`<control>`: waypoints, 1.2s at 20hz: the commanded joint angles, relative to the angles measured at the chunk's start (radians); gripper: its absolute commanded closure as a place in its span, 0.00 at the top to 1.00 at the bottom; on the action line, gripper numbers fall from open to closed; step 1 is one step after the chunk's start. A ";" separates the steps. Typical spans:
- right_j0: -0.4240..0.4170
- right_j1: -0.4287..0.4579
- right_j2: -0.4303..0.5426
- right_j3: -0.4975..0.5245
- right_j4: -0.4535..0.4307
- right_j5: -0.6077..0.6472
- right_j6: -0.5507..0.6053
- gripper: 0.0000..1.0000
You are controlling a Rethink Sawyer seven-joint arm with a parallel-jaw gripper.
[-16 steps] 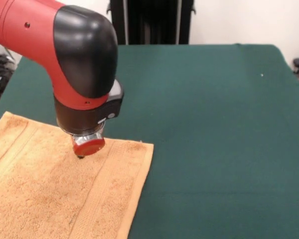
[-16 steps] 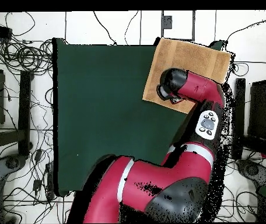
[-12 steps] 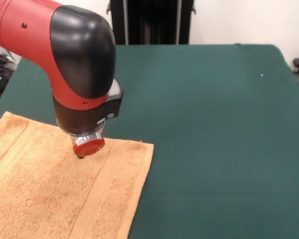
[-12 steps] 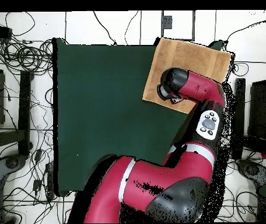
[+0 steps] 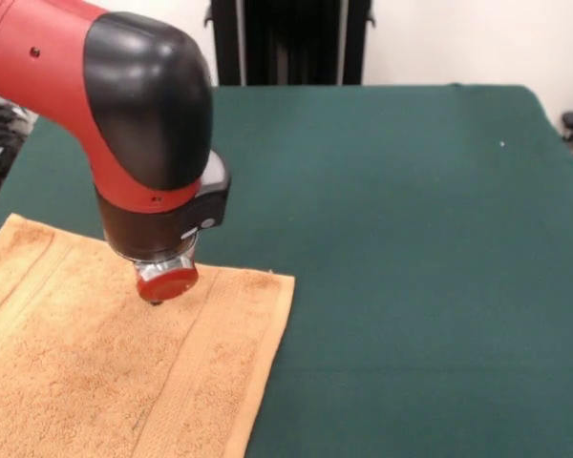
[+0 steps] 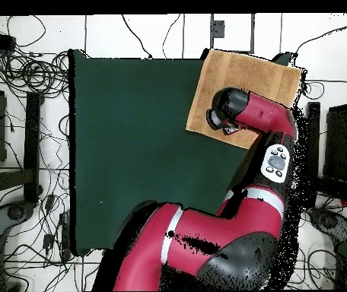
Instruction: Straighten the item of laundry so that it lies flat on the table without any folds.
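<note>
At 8 o'clock on the green bench, towel lies flat, lower and left parts cut off. Arm comes down vertical, gripper tip on the towel near its far edge; tip has hardly moved since earlier. Gripper state: can't tell, wrist hides it.

No writing, label, brand, number or sign can be read in either view. The arm's button panel carries small marks in the overhead view, but they are too small to make out.
</note>
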 commanded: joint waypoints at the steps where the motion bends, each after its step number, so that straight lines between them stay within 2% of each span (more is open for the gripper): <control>1: -0.055 0.150 0.285 0.023 0.012 0.114 -0.213 0.00; 4: -0.105 0.153 0.376 0.033 0.047 0.188 -0.275 0.00; 8: -0.125 0.156 0.411 0.025 0.046 0.267 -0.292 0.00; 15: -0.160 0.130 0.480 0.095 0.048 0.160 -0.245 0.00; 24: -0.153 0.168 0.484 0.012 0.005 0.335 -0.193 0.00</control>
